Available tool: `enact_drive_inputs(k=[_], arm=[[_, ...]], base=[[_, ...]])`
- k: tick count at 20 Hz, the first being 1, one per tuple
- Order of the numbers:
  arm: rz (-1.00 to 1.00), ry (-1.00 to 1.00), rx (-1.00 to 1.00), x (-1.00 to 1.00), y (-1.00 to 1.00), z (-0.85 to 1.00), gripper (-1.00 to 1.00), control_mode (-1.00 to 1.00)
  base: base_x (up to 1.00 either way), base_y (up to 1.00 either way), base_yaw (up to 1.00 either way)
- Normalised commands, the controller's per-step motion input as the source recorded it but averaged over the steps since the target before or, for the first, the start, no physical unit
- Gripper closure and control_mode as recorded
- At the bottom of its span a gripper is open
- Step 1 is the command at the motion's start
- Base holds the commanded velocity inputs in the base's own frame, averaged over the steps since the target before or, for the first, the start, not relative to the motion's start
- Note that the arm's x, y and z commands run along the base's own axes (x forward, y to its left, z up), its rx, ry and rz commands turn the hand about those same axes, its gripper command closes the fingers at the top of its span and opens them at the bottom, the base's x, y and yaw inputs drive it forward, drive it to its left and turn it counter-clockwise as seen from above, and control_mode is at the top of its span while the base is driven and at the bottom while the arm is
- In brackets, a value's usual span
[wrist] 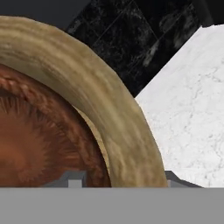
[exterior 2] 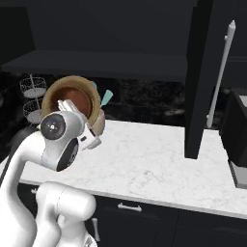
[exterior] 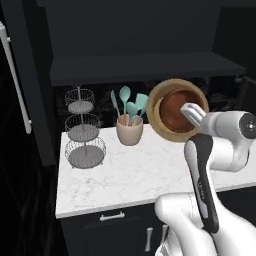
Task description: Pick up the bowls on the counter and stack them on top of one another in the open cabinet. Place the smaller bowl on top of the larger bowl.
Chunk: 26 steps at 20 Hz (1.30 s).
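We have the hand clamped on the larger bowl's rim, smaller bowl nested inside, both tipped on edge. The open cabinet shelf sits just above, so we lift up and forward.

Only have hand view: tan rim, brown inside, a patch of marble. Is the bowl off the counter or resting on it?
Observer: Off it. The larger bowl hangs above the counter, tipped on edge, below the cabinet shelf.
Operator: Is the brown part a second bowl?
Observer: It looks so. The smaller bowl sits nested inside the tan one, and the gripper clamps the tan rim.
Operator: Anything near it?
Observer: The utensil cup with teal spatulas stands on the counter right beside it, and the wire basket stand is further left.
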Motion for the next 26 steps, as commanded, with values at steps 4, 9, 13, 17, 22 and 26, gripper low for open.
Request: enact_drive_inputs(k=[4,9,13,17,22,26], arm=[[0.00,-0.28,0.00,0.00,-0.02,1.00,1.00,-1.00],[-0.05,-0.06,0.03,0.59,-0.05,1.00,1.00,-1.00],[-0.06,0.14,0.08,1.00,-0.09,1.00,1.00,-1.00],[-0.04,0.21,0.05,1.00,-0.03,0.89,1.00,-1.00],[-0.01,0.00,0.00,0.80,0.00,-0.06,1.00,-1.00],[0.00,0.00,0.00,0.99,0.00,-0.31,1.00,-1.00]], base=[[0.00,0.00,0.00],[0.00,0.00,0.00],[0.00,0.00,0.00],[0.00,0.00,0.00],[0.00,0.00,0.00],[0.00,0.00,0.00]])
